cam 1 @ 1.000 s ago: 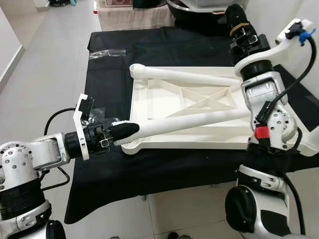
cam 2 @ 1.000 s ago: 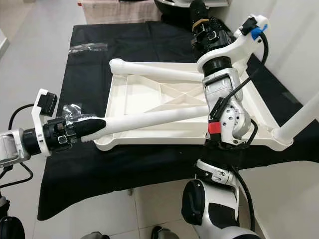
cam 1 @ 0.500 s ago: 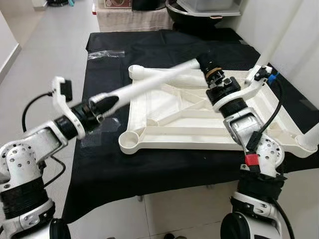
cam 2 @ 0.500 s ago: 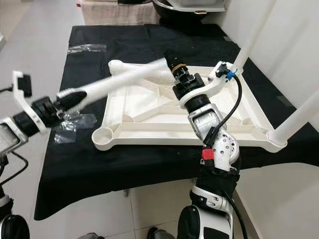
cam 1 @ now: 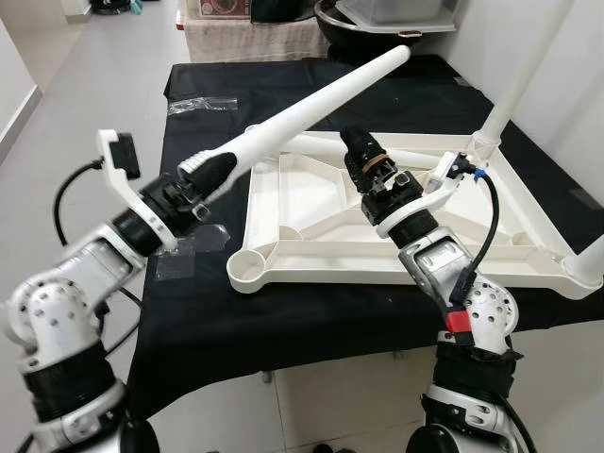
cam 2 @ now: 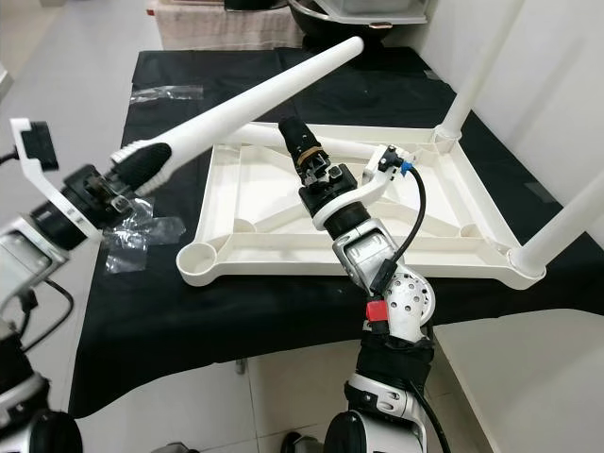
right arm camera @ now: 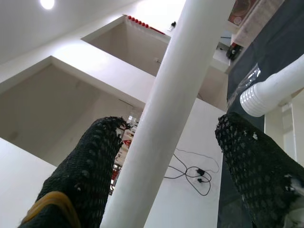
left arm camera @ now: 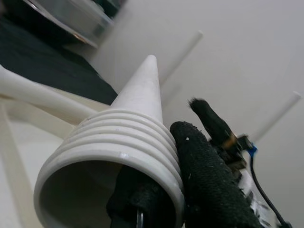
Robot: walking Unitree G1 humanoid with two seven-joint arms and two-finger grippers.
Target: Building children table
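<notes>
White table leg (cam 1: 311, 109) gripped by left pincer (cam 1: 209, 175), right pincer (cam 1: 357, 151) wide, above upturned tabletop (cam 1: 311, 255)

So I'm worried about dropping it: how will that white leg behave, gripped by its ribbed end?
The white leg looks rigid: it juts out straight from the left gripper without sagging. Being hollow, it is probably light. Held at one end, its length may lever against the grip, and the smooth plastic could slip.

table leg (cam 1: 311, 111): plain white
tabletop (cam 1: 311, 257): white
table cloth (cam 1: 198, 321): black
left hand (cam 1: 219, 168) fingers: black
floor (cam 1: 85, 104): pale grey
</notes>
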